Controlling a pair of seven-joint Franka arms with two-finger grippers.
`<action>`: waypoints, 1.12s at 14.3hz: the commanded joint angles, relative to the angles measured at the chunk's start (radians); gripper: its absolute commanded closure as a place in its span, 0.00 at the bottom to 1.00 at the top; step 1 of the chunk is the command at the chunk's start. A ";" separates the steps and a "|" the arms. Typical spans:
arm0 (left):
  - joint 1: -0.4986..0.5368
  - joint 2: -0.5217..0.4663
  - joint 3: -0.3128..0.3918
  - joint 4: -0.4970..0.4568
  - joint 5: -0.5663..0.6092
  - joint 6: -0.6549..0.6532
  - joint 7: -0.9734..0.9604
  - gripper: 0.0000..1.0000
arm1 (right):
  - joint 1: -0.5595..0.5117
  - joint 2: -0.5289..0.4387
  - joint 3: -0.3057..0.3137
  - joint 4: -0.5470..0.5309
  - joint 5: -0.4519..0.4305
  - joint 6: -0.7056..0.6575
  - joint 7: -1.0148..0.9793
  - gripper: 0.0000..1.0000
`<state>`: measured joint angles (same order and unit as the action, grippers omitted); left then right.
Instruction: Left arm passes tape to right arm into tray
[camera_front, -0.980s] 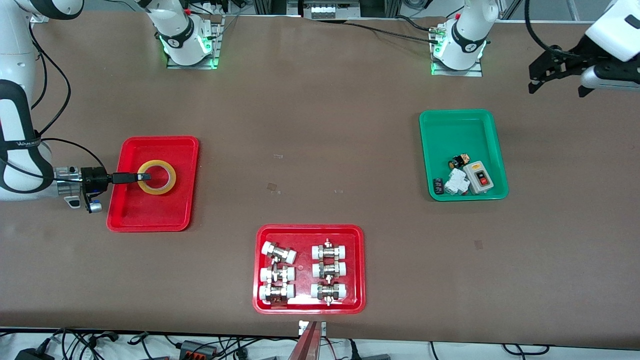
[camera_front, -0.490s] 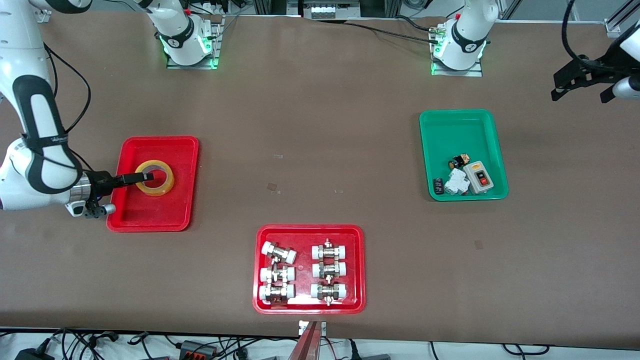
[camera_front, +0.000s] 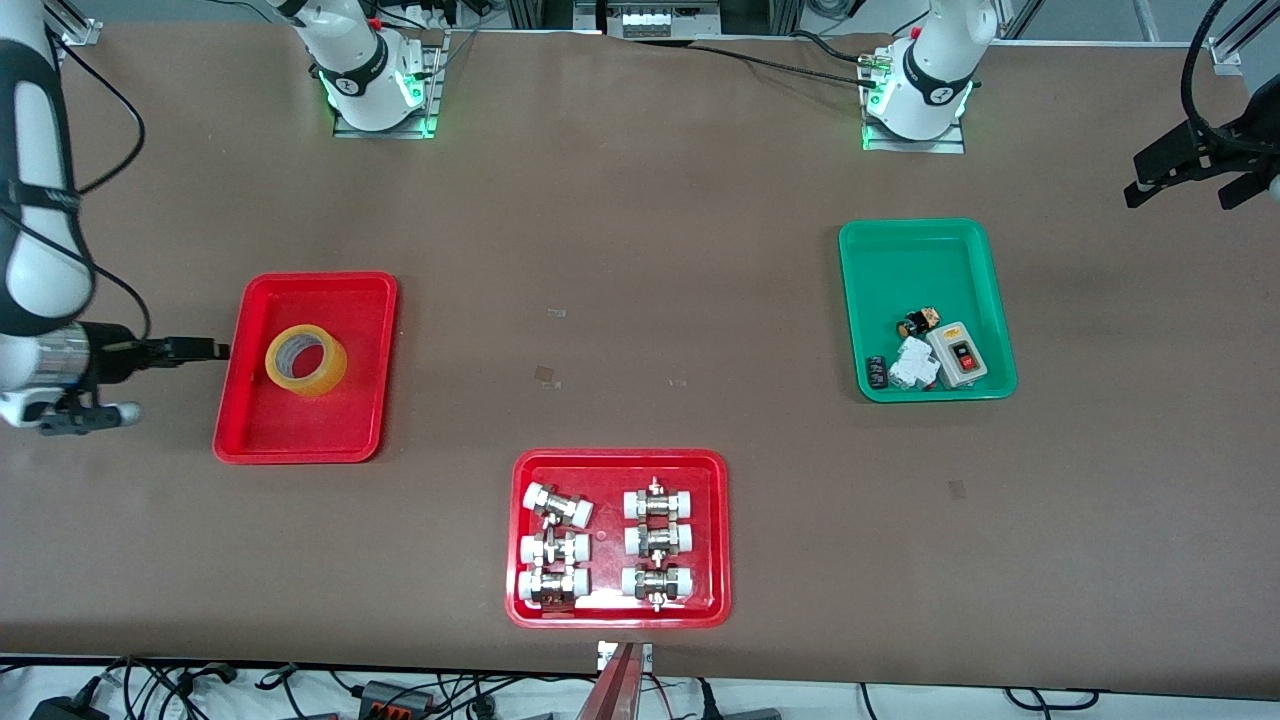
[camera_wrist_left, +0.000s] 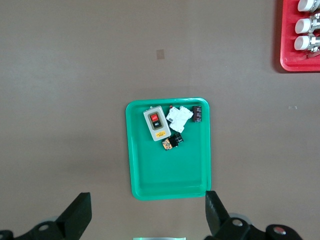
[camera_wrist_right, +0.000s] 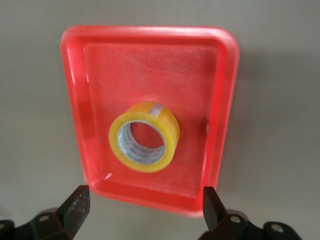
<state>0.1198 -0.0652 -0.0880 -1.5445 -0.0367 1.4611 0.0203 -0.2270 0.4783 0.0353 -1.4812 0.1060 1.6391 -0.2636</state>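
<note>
The yellow tape (camera_front: 305, 359) lies in the shallow red tray (camera_front: 340, 295) toward the right arm's end of the table. It also shows in the right wrist view (camera_wrist_right: 145, 136), inside that tray (camera_wrist_right: 222, 100). My right gripper (camera_front: 205, 349) is open and empty, in the air just outside the tray's rim. Its fingers (camera_wrist_right: 76, 204) stand wide apart, clear of the tape. My left gripper (camera_front: 1190, 180) is open and empty, raised over the table's edge at the left arm's end. Its fingers (camera_wrist_left: 77, 212) stand wide apart.
A green tray (camera_front: 925, 250) holds a switch box and small electrical parts; it also shows in the left wrist view (camera_wrist_left: 170, 175). A wider red tray (camera_front: 620, 462) with several white-capped metal fittings sits nearer the front camera.
My right gripper let go of the tape and drew back out of the tray, rising. The tape now rests free in the tray. My left gripper moved farther out toward the table's end.
</note>
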 joint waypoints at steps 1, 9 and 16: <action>-0.017 0.012 0.004 0.020 -0.002 0.005 0.017 0.00 | 0.104 0.008 0.002 0.195 -0.075 -0.178 0.206 0.00; -0.009 0.042 0.004 0.021 -0.003 0.007 0.015 0.00 | 0.167 -0.055 -0.012 0.381 -0.117 -0.257 0.305 0.00; -0.012 0.044 0.004 0.027 0.001 0.001 0.017 0.00 | 0.182 -0.234 -0.054 0.118 -0.129 0.111 0.212 0.00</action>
<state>0.1115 -0.0312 -0.0861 -1.5427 -0.0369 1.4688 0.0208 -0.0589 0.3494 0.0096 -1.2077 -0.0101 1.6611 -0.0011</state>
